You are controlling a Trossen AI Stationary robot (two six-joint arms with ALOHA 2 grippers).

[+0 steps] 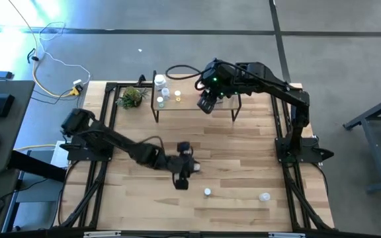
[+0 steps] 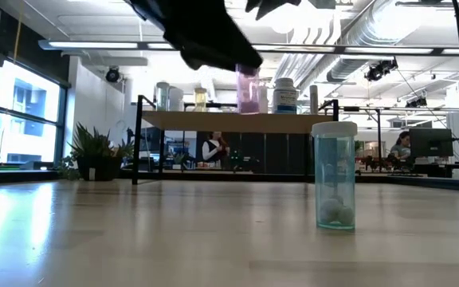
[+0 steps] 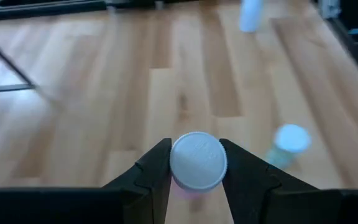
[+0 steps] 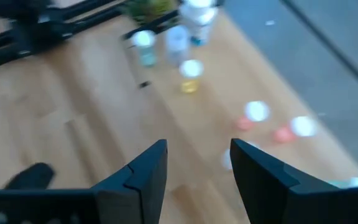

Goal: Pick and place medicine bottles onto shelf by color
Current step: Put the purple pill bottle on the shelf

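Observation:
My left gripper is over the middle of the table, shut on a pink bottle with a white cap; the bottle also shows in the low view. My right gripper is open and empty above the shelf at the far side. Several small bottles stand on the shelf's left end; the right wrist view shows a yellow one and two pink-red ones on it. A clear bottle with a white cap stands on the table near the front edge. My left gripper pinches the pink bottle between its two fingers at the white cap, one finger on each side. The fingers come from above. The bottle hangs upright below them, lifted clear of the table.
Two loose bottles stand on the table near the front edge. A green plant stands left of the shelf. Black frame rails run along the table's left and right sides.

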